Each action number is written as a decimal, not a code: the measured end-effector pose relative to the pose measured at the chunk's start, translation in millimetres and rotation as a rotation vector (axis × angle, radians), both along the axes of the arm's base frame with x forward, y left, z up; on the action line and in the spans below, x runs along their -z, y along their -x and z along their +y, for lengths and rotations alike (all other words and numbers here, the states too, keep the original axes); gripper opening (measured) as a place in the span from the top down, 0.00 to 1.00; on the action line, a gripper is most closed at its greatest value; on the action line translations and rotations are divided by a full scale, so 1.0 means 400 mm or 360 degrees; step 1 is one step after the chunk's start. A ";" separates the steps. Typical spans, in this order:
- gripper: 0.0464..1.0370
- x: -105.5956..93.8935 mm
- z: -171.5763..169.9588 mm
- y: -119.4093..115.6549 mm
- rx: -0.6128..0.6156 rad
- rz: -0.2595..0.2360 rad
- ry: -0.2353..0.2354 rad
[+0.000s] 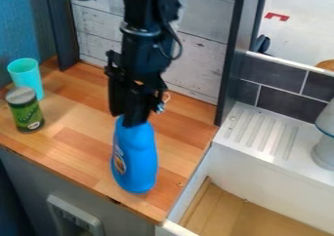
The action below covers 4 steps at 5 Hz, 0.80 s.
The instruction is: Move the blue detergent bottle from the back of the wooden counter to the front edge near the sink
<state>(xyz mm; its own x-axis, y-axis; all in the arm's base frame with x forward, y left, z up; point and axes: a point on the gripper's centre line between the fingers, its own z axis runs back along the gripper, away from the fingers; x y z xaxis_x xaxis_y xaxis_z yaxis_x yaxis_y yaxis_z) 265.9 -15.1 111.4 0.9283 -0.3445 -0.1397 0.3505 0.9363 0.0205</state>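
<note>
The black gripper [134, 120] hangs down over the right part of the wooden counter, its fingers around the top of a blue bottle [135, 157]. The bottle stands nearly upright near the counter's front right, with part of a label on its left side; its cap or neck is hidden by the gripper. At the left of the counter are a green can [26, 114] with a grey lid and, just behind it, a turquoise cup [27, 76].
A white sink [261, 181] with a wooden bottom and ridged ledge adjoins the counter [75, 142] on the right. A pale object [324, 149] stands on that ledge at the right edge. Dark upright posts and a whitish plank wall rise behind the counter.
</note>
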 end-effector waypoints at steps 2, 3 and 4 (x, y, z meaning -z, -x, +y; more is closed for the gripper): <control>0.50 0.007 -0.015 -0.004 -0.0100 -0.0026 -0.0027; 0.19 0.011 -0.008 -0.007 -0.0177 -0.0028 -0.0034; 0.03 -0.033 0.028 -0.022 -0.0301 -0.0108 0.0037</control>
